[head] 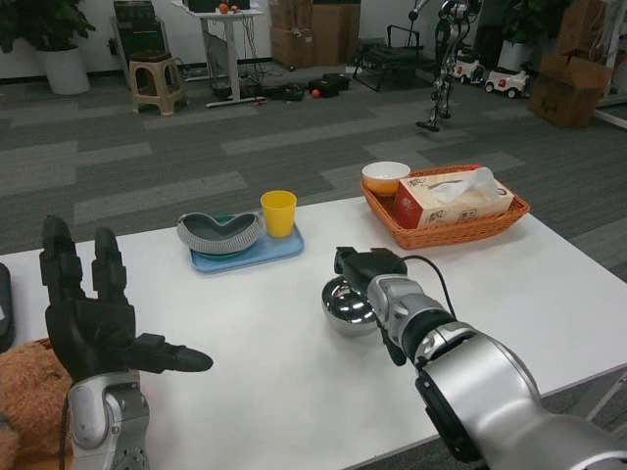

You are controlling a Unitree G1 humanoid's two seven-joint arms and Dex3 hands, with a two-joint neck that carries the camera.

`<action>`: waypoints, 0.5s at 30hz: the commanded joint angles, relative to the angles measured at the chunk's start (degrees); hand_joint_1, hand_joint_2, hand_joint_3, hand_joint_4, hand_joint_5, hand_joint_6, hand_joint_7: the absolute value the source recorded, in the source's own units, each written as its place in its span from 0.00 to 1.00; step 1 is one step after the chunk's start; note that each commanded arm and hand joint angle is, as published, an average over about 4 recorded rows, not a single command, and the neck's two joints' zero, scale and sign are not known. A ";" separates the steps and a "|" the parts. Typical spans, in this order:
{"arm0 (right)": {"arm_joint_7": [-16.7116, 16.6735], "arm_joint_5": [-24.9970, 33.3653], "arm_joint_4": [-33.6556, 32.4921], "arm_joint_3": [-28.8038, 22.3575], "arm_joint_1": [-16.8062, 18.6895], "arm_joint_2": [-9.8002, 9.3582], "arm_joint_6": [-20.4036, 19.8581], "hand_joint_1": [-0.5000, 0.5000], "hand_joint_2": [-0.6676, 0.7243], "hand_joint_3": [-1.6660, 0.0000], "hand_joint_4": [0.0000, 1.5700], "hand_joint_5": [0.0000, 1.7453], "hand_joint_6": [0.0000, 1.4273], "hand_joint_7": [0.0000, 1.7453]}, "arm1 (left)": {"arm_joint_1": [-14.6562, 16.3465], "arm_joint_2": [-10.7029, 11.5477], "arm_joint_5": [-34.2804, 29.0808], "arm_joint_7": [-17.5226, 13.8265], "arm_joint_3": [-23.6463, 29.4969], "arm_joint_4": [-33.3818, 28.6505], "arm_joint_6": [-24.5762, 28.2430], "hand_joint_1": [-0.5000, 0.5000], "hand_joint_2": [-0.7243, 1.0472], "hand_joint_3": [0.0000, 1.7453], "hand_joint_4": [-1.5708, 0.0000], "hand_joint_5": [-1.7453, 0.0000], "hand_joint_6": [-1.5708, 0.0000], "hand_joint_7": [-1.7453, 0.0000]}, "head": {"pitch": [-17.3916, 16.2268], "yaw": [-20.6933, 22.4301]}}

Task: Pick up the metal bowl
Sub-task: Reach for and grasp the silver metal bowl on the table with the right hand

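Two black hands show over the white worktop (265, 343). Nearest, at the lower left, the left hand (93, 323) is raised above the worktop's near left part with its fingers (59, 259) spread apart and upright, thumb pointing right, holding nothing. Beside it at the left edge lies one brown plush toy (29, 401), and a dark object is cut off by the frame just above that.

One metal bowl (348, 305) sits on the worktop a little right of centre, upright, its shiny inside facing up. The right hand (370, 269) reaches in from the lower right on its silver forearm and lies over the bowl's far right rim, with its fingers curled down at that rim; whether they are clamped on it or only touching cannot be told, as the hand hides the contact.

Bare worktop lies left of the bowl and in front of it, up to the near edge; the right edge runs well apart from the bowl.

Farther back, one blue tray (279, 251) holds one grey curved dish (220, 233) and one yellow cup (278, 212), side by side. At the far right corner one orange woven basket (500, 217) holds one tissue box (451, 201) and one small white and orange bowl (386, 177).

Beyond the worktop, on grey carpet, stand one stool (157, 83), a white desk (227, 39) and cardboard boxes (568, 88).
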 commanded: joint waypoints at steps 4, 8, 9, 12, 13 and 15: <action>-0.31 -0.45 0.76 0.97 -1.48 0.62 0.28 0.08 0.91 0.96 0.11 0.51 0.00 0.57 | -0.19 0.30 -0.19 0.21 0.15 -0.04 -0.22 0.02 0.00 0.00 1.00 1.00 1.00 1.00 | -0.10 0.06; -0.31 -0.58 0.83 2.46 -1.57 0.67 0.28 0.08 0.91 0.96 0.13 0.51 0.00 0.59 | -0.10 0.26 -0.17 0.21 0.18 -0.06 -0.22 0.02 0.00 0.00 1.00 1.00 1.00 1.00 | -0.15 -0.01; -0.31 -0.58 0.87 2.88 -1.59 0.67 0.28 0.09 0.90 0.95 0.15 0.54 0.00 0.61 | -0.10 0.24 -0.17 0.21 0.15 -0.06 -0.22 0.02 0.00 0.01 1.00 1.00 1.00 1.00 | -0.18 -0.02; -0.31 -0.51 1.20 3.72 -1.61 0.67 0.28 0.12 0.85 0.95 0.22 0.68 0.00 0.71 | -0.03 0.22 -0.12 0.21 0.18 -0.06 -0.22 0.02 0.00 0.03 1.00 1.00 1.00 1.00 | -0.27 -0.04; -0.31 -0.49 1.29 3.76 -1.61 0.67 0.28 0.12 0.84 0.95 0.24 0.72 0.00 0.75 | -0.01 0.22 -0.10 0.21 0.20 -0.06 -0.22 0.02 0.00 0.01 1.00 1.00 1.00 1.00 | -0.28 -0.06; -0.27 -0.40 1.51 3.72 -1.57 0.67 0.36 0.12 0.82 0.95 0.32 0.83 0.00 0.86 | 0.03 0.22 -0.15 0.21 0.24 -0.11 -0.22 0.02 0.00 0.00 1.00 1.00 1.00 1.00 | -0.27 -0.07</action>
